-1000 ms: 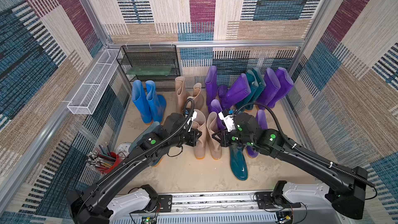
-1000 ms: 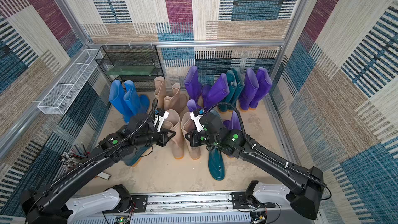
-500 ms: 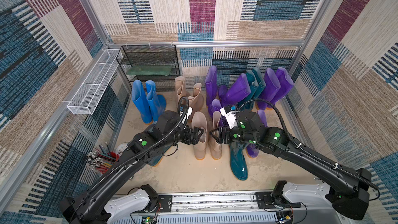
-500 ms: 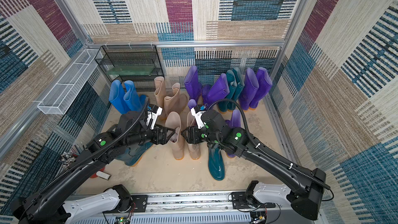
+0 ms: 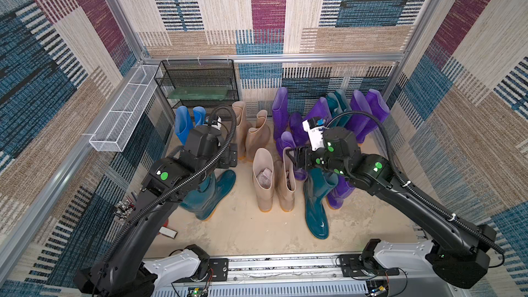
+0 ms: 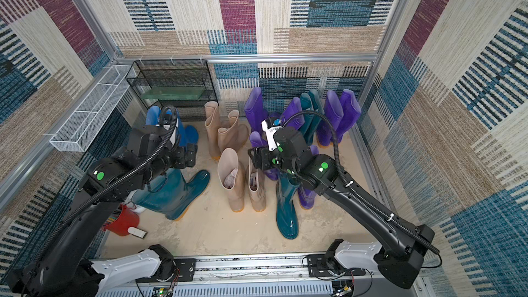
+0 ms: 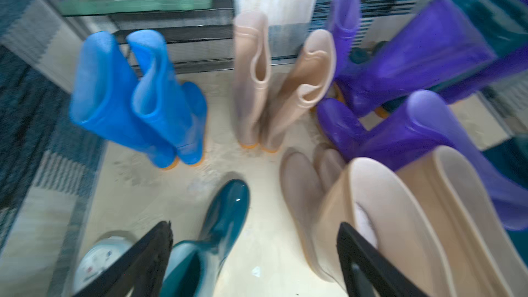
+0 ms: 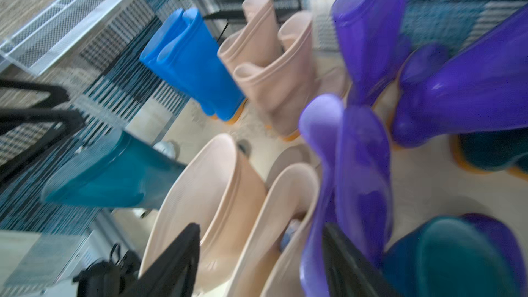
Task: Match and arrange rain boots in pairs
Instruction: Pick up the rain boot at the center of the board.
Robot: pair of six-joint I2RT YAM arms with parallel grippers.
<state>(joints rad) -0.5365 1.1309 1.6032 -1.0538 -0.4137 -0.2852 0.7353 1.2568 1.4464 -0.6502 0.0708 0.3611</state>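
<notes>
At the centre of the floor [image 5: 245, 232], two beige rain boots [image 5: 264, 195] stand paired; left end effector [image 7: 254, 230] and right end effector [image 8: 261, 228] gape open, apparently empty despite blur.

Nothing legible. White tag [image 5: 315, 135] on the right arm [image 5: 400, 195], at 1 o'clock of the floor [image 5: 243, 230], has print too small to read. Round white object [image 7: 98, 255] shows blurred marks.
</notes>
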